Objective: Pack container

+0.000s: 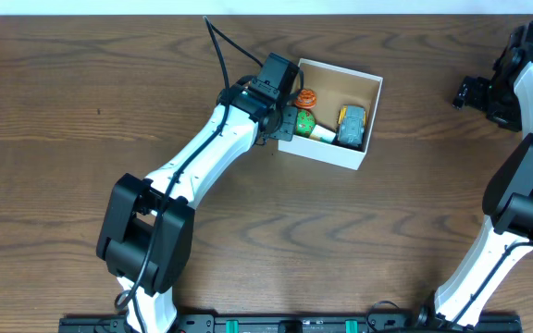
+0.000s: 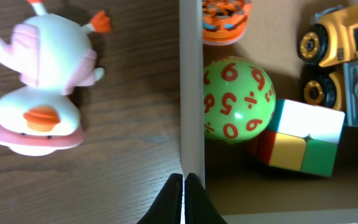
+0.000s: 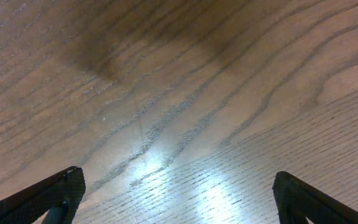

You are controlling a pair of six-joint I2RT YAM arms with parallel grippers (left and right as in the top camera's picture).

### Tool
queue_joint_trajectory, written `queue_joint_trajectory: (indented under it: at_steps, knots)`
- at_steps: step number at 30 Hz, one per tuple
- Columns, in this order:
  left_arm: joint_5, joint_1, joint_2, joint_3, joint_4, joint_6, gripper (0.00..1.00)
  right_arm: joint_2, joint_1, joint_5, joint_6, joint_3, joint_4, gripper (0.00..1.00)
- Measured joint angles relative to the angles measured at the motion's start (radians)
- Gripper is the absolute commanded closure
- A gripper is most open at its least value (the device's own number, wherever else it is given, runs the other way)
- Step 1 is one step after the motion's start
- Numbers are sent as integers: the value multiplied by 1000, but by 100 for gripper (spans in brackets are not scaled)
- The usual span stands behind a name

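Note:
The container (image 1: 370, 91) is a shallow white-walled box with a brown inside, right of the table's middle. It holds an orange patterned toy (image 1: 305, 97), a green ball with red numbers (image 2: 238, 99), a colour cube (image 2: 303, 134) and a yellow toy truck (image 1: 352, 127). My left gripper (image 2: 184, 182) is shut, its tips at the box's left wall (image 2: 192, 93); whether it pinches the wall I cannot tell. A white and pink duck toy (image 2: 36, 87) lies on the table just outside that wall. My right gripper (image 3: 179, 193) stands open over bare wood at the far right (image 1: 468, 92).
In the overhead view the left arm (image 1: 202, 157) stretches diagonally from the front edge to the box and hides the duck. The right arm (image 1: 526, 185) stands along the right edge. The table (image 1: 81, 111) is dark wood.

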Motion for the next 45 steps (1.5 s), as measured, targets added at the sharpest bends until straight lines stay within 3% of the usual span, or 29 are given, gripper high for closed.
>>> queue_joint_trajectory:
  at_steps: [17,45]
  knots:
    - [40,-87,0,0,-23,-30,94,0,0,0,0,0,0,1]
    - [111,-88,0,0,-56,-30,94,0,0,0,0,0,0,1]
